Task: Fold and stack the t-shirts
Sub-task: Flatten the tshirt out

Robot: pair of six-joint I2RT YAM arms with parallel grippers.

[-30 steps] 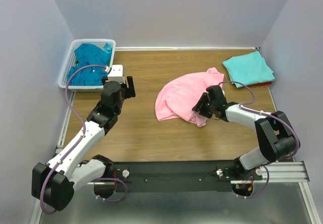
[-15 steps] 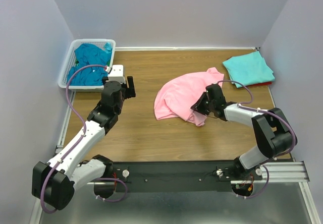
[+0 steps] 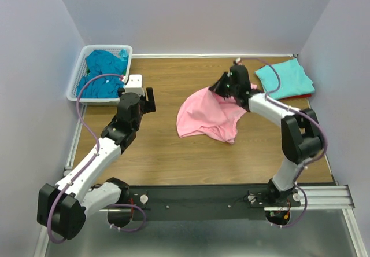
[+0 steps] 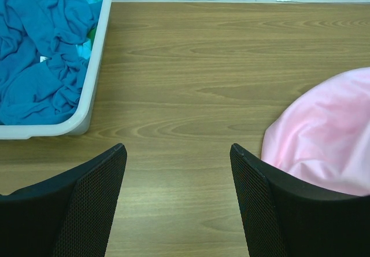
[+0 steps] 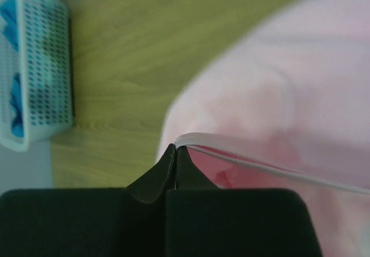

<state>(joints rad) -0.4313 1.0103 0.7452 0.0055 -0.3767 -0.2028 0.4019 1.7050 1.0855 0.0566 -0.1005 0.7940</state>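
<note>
From above: right pincer (image 3: 219, 88) clamped on the far edge of the pink t-shirt (image 3: 208, 117), mid table (image 3: 167, 153); near it at far right, folded aqua t-shirt (image 3: 286, 77) atop a red t-shirt (image 3: 299, 97); teal t-shirts (image 3: 104, 74) heaped in the white basket (image 3: 110, 47), far left. Left wrist: left pincer (image 4: 177, 148) apart over bare wood, between basket corner and pink cloth. Right wrist: tips together on a pink hem.

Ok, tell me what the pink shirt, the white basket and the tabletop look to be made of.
Pink t-shirt: soft matte knit fabric, likely cotton; it drapes and creases in loose folds.
Basket: white moulded plastic, slightly glossy, with lattice holes through its walls.
Table: brown wood-grain surface with a smooth satin look; solid wood or laminate cannot be told.
</note>
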